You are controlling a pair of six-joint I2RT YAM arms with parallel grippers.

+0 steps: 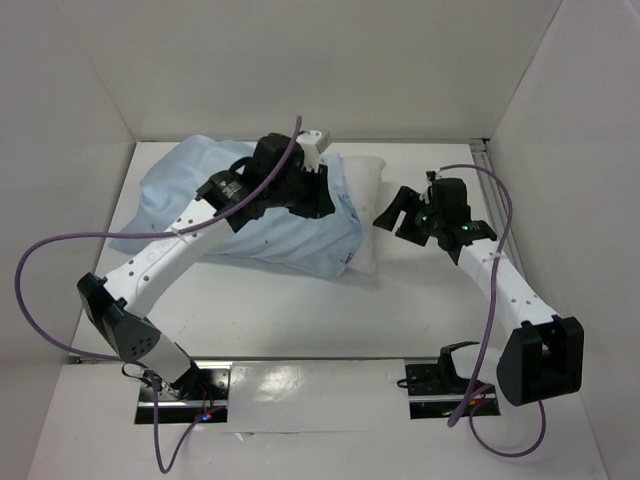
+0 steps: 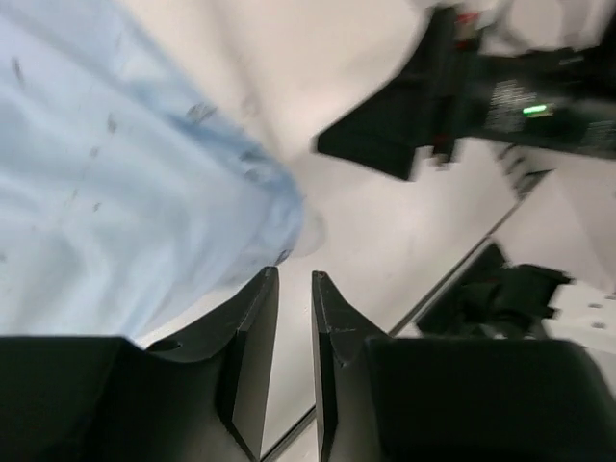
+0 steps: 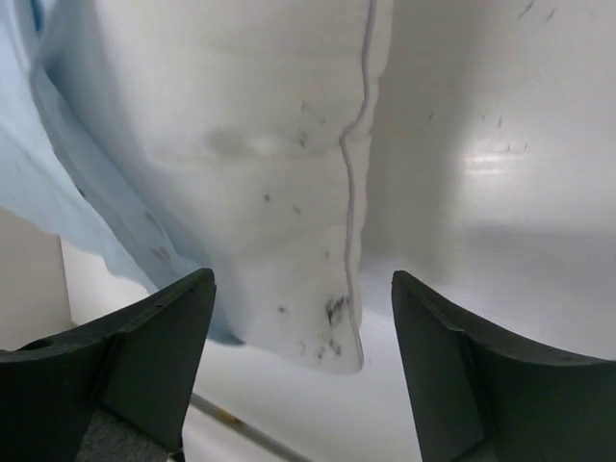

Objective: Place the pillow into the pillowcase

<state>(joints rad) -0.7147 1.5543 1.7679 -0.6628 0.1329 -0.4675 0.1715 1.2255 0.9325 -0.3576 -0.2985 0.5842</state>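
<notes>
Two claws, both empty. The right gripper (image 3: 302, 289) stands wide, its fingers framing the bare white end of the pillow (image 1: 365, 185), which pokes out of the mouth of the pillowcase (image 1: 295, 240) just ahead of it. The left gripper (image 2: 294, 289) is pinched to a slim gap, hanging by the blue cloth's open edge (that view is blurred, so whether a fingertip grazes fabric I cannot say). Pillow and case lie mid-table, long axis running left to right, most of the cushion apparently inside. The exposed end lies leftward of the right arm and nearer to it, so a push along that axis looks like its job.
</notes>
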